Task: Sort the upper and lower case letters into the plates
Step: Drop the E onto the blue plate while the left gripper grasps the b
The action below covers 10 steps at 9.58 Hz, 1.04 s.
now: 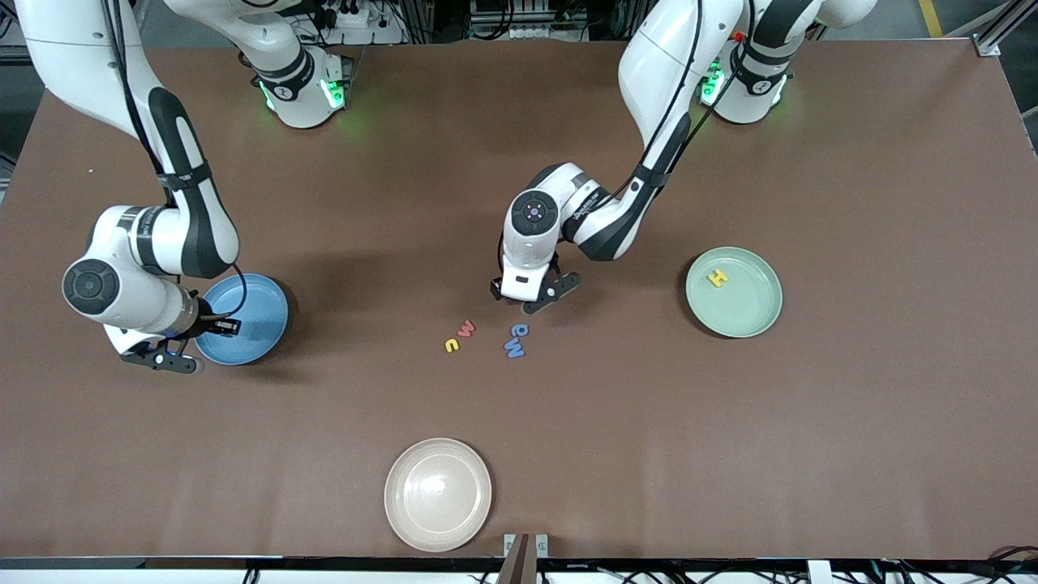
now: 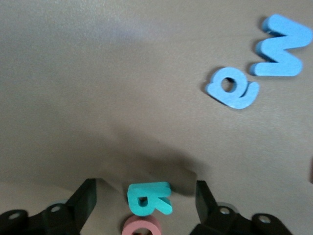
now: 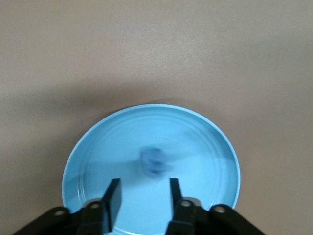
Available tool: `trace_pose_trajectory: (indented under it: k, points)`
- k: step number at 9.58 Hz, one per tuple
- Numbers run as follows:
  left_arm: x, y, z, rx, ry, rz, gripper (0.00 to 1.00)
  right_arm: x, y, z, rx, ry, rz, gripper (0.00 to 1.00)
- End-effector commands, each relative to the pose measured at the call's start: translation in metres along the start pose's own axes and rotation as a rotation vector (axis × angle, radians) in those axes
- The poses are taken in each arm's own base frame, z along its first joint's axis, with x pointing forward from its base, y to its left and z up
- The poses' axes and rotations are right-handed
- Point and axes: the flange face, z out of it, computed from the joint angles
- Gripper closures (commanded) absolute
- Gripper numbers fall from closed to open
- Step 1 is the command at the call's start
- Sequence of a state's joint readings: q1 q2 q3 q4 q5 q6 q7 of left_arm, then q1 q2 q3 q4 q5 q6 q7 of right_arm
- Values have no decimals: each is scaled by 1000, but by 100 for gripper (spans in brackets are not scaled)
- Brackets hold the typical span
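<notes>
My left gripper (image 1: pixel 525 300) is low over the table's middle, open, its fingers (image 2: pixel 87 198) on either side of a teal letter (image 2: pixel 146 198) with a gap on both sides. A pink letter (image 2: pixel 142 227) lies against the teal one. Two blue letters (image 2: pixel 232 89) (image 2: pixel 281 46) lie close by on the table. A red-pink letter (image 1: pixel 466 328) and a yellow letter (image 1: pixel 452 345) lie beside them. My right gripper (image 3: pixel 143 196) hangs open over the blue plate (image 3: pixel 205 142), where a blurred blue letter (image 3: pixel 154 161) shows. The mint plate (image 1: pixel 750 312) holds a yellow letter (image 1: pixel 717 278).
A cream-white plate (image 1: pixel 438 495) sits near the table's front edge, nearer the front camera than the loose letters. The blue plate (image 1: pixel 259 312) is toward the right arm's end and the mint plate toward the left arm's end, with brown table between.
</notes>
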<state>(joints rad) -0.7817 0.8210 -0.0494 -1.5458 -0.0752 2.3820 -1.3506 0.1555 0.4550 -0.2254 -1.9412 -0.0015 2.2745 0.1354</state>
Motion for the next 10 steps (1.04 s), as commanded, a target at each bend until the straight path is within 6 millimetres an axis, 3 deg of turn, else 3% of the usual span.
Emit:
trace_pose_trajectory:
  k: [1, 3, 6, 9, 10]
  points:
    - [-5, 1, 9, 21, 25, -2, 27, 0, -10, -9, -3, 11, -27, 0]
    - [-7, 3, 8, 19, 26, 1, 30, 0, -30, -22, 11, 23, -36, 0]
    - [-7, 3, 6, 16, 26, 1, 50, 8, -76, -55, 43, 52, -34, 0]
    - [-3, 4, 2, 11, 27, 0, 92, 2, -143, -61, 98, 54, 86, 0]
    - [0, 3, 0, 9, 27, -3, 95, -3, -168, -64, 100, 62, 122, 0]
